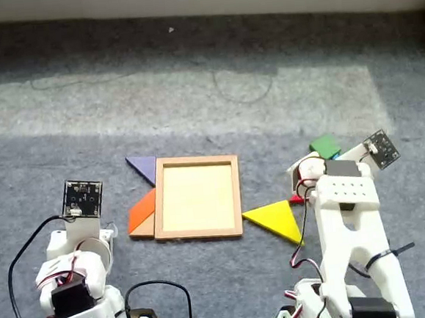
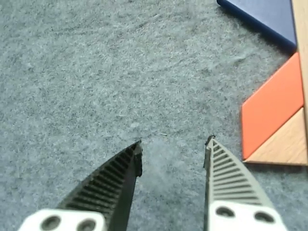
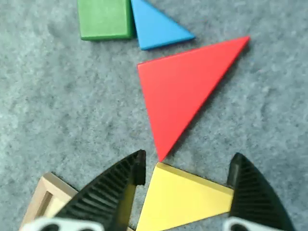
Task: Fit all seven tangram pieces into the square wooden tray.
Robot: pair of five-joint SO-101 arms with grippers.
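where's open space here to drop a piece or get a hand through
The tray is empty. Bare carpet lies beyond its far rim, and left of the purple triangle and orange piece, ahead of the left gripper. Crowded: the tray's left rim, and its right side, where yellow triangle, red triangle, blue triangle and green block cluster under the right arm.

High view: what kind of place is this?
Probably a robot practice table covered in grey felt: a left arm and a right arm at its near edge, a wooden tray, loose tangram pieces beside it.
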